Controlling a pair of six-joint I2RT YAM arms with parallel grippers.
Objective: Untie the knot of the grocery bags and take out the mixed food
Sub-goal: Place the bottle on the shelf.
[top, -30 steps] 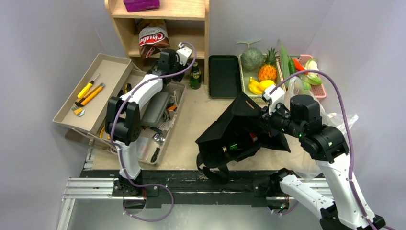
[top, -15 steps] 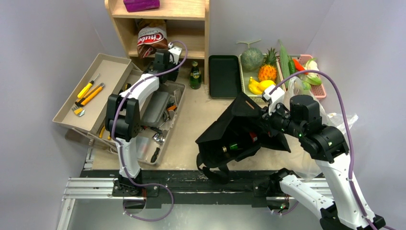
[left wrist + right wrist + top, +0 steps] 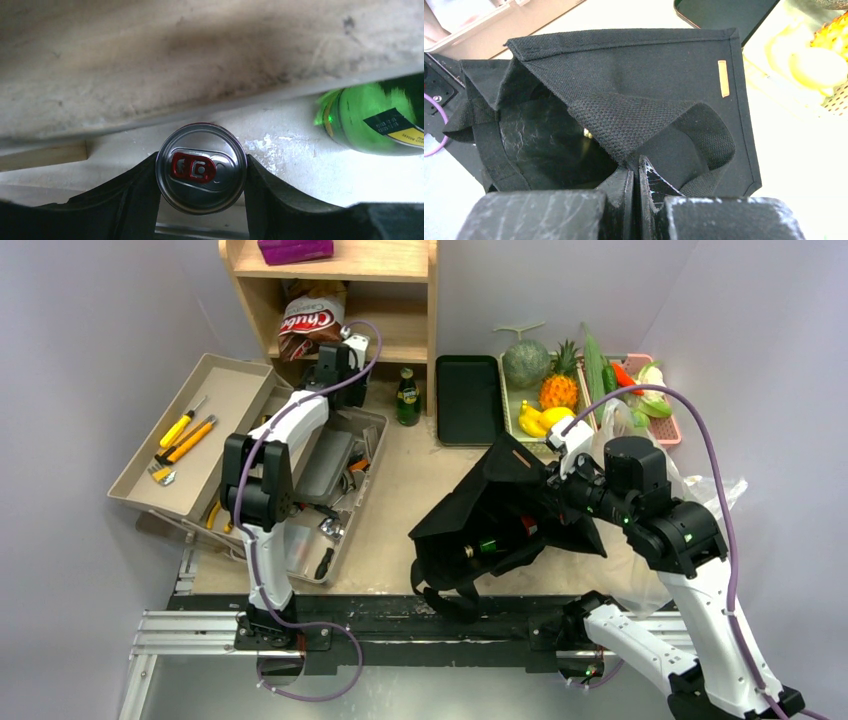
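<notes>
Two grips matter here: the left gripper (image 3: pixel 200 169) is clamped around a silver can (image 3: pixel 201 186), upright at the foot of the wooden shelf (image 3: pixel 400 302) just beside the green bottle (image 3: pixel 376 119). The right gripper (image 3: pixel 634 176), fingers pinched together on a fold of the black cloth bag (image 3: pixel 651 75), props its mouth open mid-table. Lower the can straight (whether its base touches down is hidden), then part the fingers without nudging the bottle.
</notes>
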